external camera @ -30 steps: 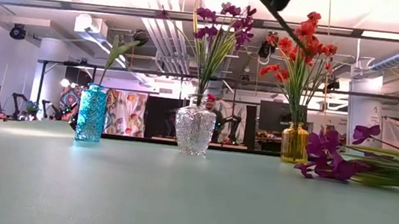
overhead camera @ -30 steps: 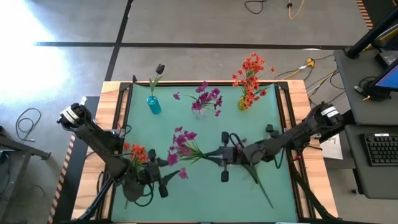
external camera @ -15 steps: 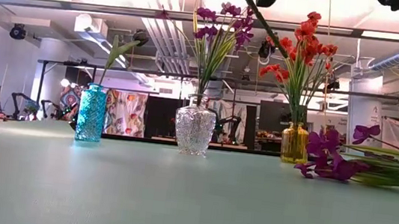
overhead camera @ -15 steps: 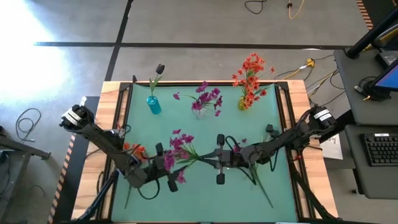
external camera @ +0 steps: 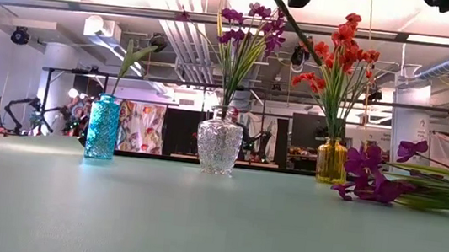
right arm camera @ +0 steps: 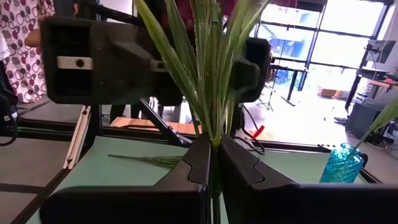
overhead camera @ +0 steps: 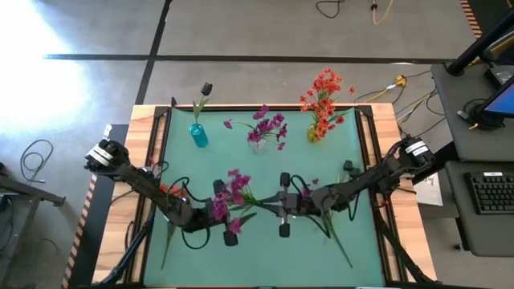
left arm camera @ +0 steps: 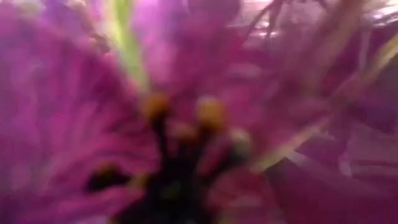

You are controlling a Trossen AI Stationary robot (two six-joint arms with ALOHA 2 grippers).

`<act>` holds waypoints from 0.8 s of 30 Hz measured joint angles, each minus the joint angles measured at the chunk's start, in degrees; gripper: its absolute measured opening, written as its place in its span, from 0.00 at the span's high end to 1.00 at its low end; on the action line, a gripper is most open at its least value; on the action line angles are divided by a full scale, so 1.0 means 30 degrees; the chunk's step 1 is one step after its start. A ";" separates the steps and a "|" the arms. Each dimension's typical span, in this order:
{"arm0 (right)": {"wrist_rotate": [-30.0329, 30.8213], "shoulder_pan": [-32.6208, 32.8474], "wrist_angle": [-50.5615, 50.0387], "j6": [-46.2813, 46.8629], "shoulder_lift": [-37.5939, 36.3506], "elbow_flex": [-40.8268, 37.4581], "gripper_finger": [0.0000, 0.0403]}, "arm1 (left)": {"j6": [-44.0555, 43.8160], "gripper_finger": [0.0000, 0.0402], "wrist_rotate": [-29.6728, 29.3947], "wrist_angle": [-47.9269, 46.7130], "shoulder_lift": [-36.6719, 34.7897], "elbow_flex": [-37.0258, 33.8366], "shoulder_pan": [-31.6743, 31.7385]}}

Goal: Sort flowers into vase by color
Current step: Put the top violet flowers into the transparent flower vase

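Now R gripper [overhead camera: 283, 205] jaws clamp the purple flower [overhead camera: 233, 191] stem mid-air so L gripper [overhead camera: 225, 211], jaws apart at the bloom, can take over.

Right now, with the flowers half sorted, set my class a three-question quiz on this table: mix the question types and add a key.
1. True or false: the right gripper is shut on a magenta flower stem.
2. Which vase holds the orange-red flowers? A) the blue vase B) the clear vase C) the yellow vase
3. Fill in: the left gripper sits at the ______-coloured blooms held over the table.

Key
1. True
2. C
3. magenta
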 joint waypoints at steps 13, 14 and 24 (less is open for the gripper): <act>0.0022 -0.0134 -0.0022 0.0029 0.0000 -0.0007 0.97 | -0.0043 0.64 0.0205 -0.0261 0.0015 0.0000 0.0996; 0.0026 -0.0131 -0.0022 0.0050 0.0000 -0.0007 0.97 | -0.0042 0.67 0.0211 -0.0267 0.0015 0.0000 0.1045; 0.0036 -0.0191 -0.0022 0.1215 0.0000 -0.0007 0.84 | 0.0292 0.96 0.0241 -0.0347 0.0015 0.0000 0.1052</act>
